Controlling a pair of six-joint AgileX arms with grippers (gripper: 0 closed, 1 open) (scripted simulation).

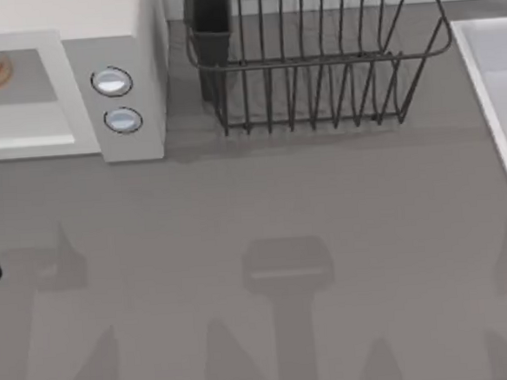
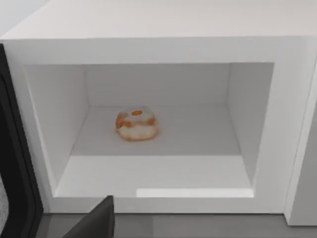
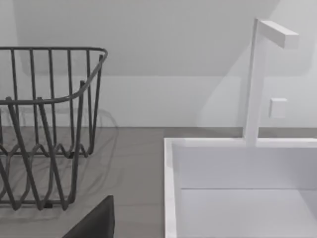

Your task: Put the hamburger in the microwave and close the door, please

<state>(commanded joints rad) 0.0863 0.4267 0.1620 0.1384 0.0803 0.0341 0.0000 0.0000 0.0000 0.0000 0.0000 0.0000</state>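
Inside the microwave (image 2: 277,124) at far left, the hamburger (image 2: 136,123) already sits on the cavity floor, untouched. Door (image 2: 15,168) stands open on the left. Can't tell either gripper's fingers. Risk, I'd guess: a clumsy swing leaves the door ajar.

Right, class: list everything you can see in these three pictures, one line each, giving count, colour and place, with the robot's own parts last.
hamburger: one, pale cream with orange patches, on the floor inside the microwave.
microwave: one, off-white, at the table's far left.
knobs: two, silver-blue, stacked on the microwave's front panel.
door: one, dark-edged, swung open beside the cavity in the left wrist view.
dish rack: one, dark wire, at the far middle of the table.
sink: one, white, at the table's right.
faucet: one, white, upright behind the sink.
table: one, grey.
left gripper: dark finger part, facing the microwave opening.
right gripper: dark finger part, between dish rack and sink.
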